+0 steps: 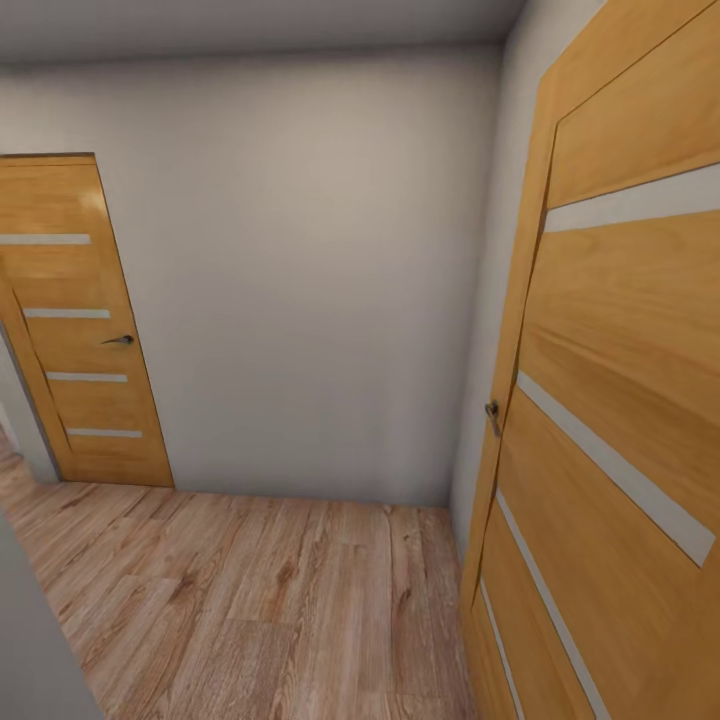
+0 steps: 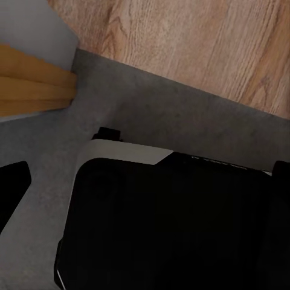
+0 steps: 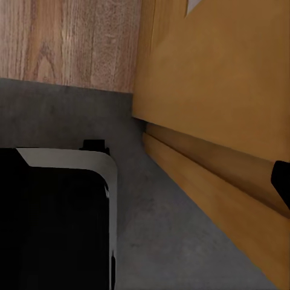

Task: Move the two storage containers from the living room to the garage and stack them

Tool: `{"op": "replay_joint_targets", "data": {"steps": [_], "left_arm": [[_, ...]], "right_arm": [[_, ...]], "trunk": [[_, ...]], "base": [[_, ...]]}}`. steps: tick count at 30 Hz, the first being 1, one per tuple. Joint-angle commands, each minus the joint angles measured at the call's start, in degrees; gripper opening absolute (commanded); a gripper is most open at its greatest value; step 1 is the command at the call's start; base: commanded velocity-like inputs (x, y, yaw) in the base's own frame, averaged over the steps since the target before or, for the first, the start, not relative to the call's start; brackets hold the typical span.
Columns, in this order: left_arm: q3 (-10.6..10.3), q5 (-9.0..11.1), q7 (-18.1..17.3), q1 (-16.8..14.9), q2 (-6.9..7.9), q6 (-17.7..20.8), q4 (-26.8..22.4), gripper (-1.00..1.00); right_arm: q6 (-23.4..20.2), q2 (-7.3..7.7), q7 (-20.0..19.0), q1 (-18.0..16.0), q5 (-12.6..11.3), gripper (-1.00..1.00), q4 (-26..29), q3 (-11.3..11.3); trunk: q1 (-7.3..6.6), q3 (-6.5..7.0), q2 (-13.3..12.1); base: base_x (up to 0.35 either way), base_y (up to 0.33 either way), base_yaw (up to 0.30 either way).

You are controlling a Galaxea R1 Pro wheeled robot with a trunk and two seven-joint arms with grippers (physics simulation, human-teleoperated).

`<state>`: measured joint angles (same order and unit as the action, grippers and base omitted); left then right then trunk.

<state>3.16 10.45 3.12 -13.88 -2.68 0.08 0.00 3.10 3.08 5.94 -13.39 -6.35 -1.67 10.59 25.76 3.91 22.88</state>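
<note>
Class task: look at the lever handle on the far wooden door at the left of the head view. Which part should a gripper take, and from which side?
Grip the free end of the handle, probably from the front, jaws above and below. It is a thin horizontal bar standing off the door, pivoted near the right edge, its tip pointing left.

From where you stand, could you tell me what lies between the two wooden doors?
In the head view, a plain white-grey wall spans the stretch between the far door and the near door, with light wood-plank floor below it.
</note>
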Motion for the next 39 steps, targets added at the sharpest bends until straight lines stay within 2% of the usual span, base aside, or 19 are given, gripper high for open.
{"op": "replay_joint_targets", "data": {"steps": [1, 11, 39], "left_arm": [[0.3, 0.2, 0.1, 0.0, -0.03, 0.0, 0.0, 1.0], [0.3, 0.3, 0.1, 0.0, -0.03, 0.0, 0.0, 1.0], [0.4, 0.3, 0.1, 0.0, 0.04, 0.0, 0.0, 1.0]], "right_arm": [[0.3, -0.02, 0.0, -0.1, -0.6, 1.0, -0.2, 0.5], [0.3, -0.04, 0.1, -0.1, -0.6, 1.0, -0.2, 0.5], [0.3, -0.04, 0.1, -0.1, -0.6, 1.0, -0.2, 0.5]], "trunk": [[0.02, -0.02, 0.0], [0.02, -0.02, 0.0], [0.02, -0.02, 0.0]], "base": [[0.0, 0.0, 0.0], [0.046, 0.0, 0.0], [0.297, 0.0, 0.0]]}}
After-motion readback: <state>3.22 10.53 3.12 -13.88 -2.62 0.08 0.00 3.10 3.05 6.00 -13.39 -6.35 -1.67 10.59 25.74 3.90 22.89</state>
